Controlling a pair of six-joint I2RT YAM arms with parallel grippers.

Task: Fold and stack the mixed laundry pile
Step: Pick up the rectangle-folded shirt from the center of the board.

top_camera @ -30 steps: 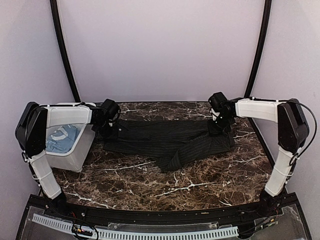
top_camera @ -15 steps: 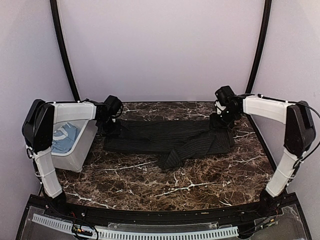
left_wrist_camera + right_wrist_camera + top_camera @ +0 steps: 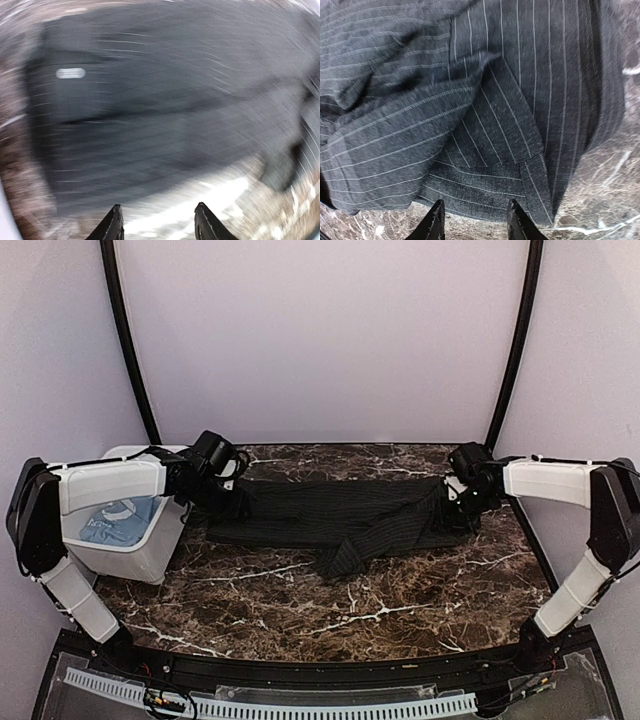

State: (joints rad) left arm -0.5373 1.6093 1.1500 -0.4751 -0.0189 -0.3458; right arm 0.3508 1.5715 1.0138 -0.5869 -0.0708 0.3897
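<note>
Left gripper (image 3: 159,222), right gripper (image 3: 475,220): jaws apart, empty. Each hangs over one end of the spread shirt (image 3: 340,518).

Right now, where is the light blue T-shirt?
In the top view, the light blue T-shirt lies inside the white bin at the table's left side, just left of the spread black pinstriped shirt.

Bin (image 3: 140,550) hems left side, likely; shirt (image 3: 330,515) spans rear; near tabletop (image 3: 330,625) passable.
</note>
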